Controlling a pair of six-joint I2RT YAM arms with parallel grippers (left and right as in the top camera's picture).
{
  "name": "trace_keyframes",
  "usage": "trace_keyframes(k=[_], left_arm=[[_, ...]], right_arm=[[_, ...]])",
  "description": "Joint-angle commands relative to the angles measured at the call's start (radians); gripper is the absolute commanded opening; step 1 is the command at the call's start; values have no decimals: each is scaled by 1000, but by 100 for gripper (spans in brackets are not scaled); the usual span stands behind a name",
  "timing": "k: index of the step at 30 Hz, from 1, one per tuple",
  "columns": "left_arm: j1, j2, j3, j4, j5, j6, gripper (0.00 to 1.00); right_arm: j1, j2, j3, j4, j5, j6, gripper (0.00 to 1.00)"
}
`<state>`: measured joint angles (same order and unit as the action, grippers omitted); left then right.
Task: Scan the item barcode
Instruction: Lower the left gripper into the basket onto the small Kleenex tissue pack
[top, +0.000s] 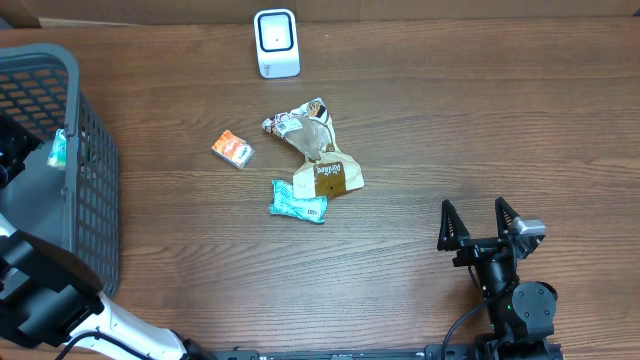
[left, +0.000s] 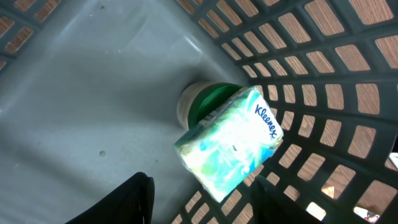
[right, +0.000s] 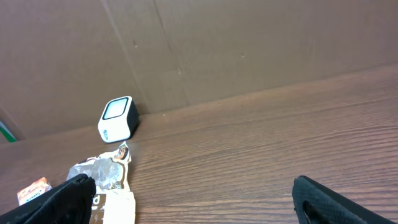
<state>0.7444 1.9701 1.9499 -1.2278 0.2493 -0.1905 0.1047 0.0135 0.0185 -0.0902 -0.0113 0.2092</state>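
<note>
Left claw (left: 204, 185) partly open short of tissue pack (left: 229, 144)

Green-lidded jar (left: 214, 96): we see it half hidden behind tissue pack (left: 230, 146). Basket (top: 95, 170): cut off at left edge.

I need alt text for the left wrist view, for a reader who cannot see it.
A Kleenex tissue pack lies tilted inside a gray basket, resting on a green-lidded container. Two dark fingers of the left tool show at the bottom edge, short of the pack.
</note>
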Motion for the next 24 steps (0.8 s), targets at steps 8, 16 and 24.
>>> trace_keyframes(k=[8,16,24], left_arm=[[3,5,0,15,-17,3,54],[2,5,0,11,-33,3,56],[2,5,0,5,-46,3,56]], right_arm=[[-4,-11,-11,6,2,-1,100],[-4,-11,-11,6,2,-1,100],[-4,-11,-11,6,2,-1,100]])
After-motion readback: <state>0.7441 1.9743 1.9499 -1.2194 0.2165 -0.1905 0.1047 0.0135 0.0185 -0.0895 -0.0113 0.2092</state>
